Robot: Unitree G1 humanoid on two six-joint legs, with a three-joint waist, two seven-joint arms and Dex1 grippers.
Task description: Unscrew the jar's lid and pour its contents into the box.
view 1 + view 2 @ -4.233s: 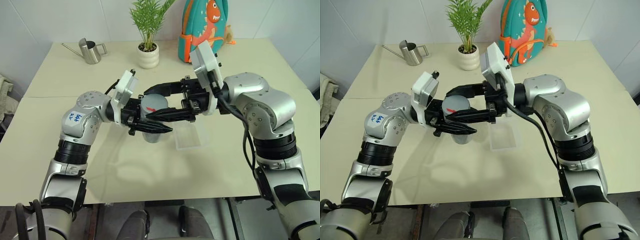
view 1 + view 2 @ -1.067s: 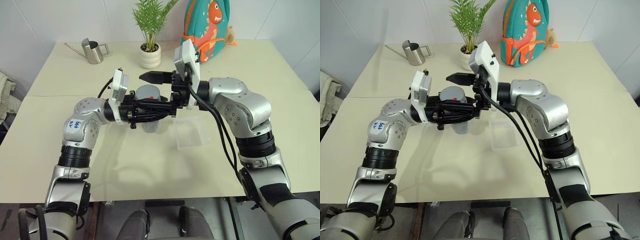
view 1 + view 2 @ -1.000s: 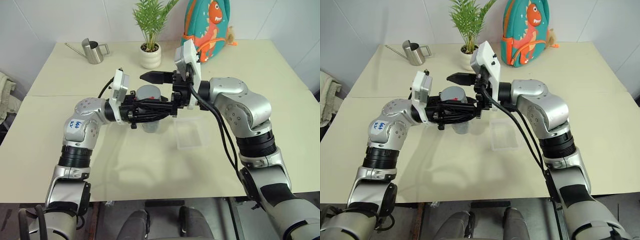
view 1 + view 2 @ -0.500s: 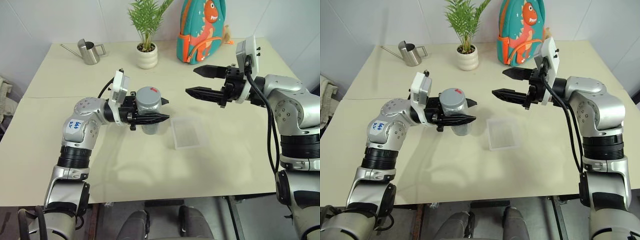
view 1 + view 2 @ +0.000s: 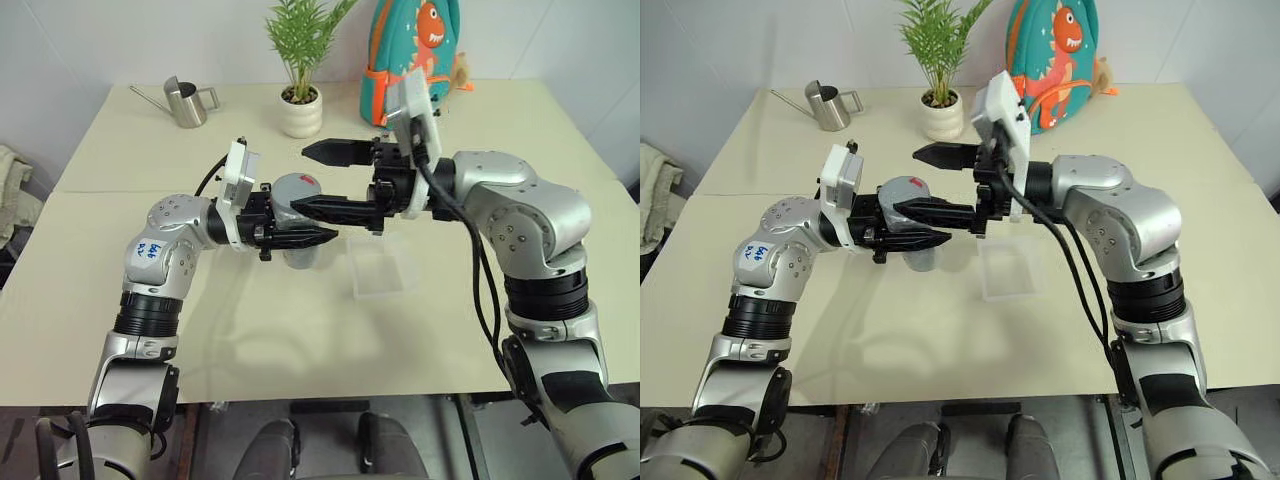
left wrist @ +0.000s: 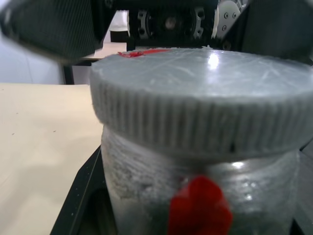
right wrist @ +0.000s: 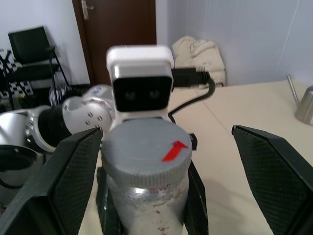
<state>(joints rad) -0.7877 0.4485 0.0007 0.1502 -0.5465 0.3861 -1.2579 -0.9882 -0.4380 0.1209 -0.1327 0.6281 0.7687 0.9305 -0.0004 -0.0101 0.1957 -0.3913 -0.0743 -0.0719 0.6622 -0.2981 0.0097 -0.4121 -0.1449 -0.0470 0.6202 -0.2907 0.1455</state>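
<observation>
Two black-fingered grippers meet over the middle of the cream table [image 5: 250, 330], and between them stands the jar [image 5: 302, 252], held upright off the tabletop. It is a small silvery-grey cylinder with a rough, frosted-looking wall and a red patch on its side; the lid [image 7: 145, 148] is screwed on, a flat grey cap with a finely ribbed rim and a red mark near one edge of its top. The left gripper [image 5: 318, 232] is clamped tight on the jar's body below the cap, its fingers running level toward the robot's right. The right gripper [image 5: 312, 180] comes in level from the opposite side with its jaws spread wide, one finger on either side of the lid and clear of it, gripping nothing. The box [image 5: 382, 272], clear shallow plastic with rounded corners, lies flat on the table just to the right of the jar and below the right forearm, apart from the jar. Open tabletop stretches in front of the box and jar to the near edge. Well back near the far edge stand a steel watering can [image 5: 183, 102], a white plant pot [image 5: 301, 113] and a teal backpack [image 5: 420, 45].
</observation>
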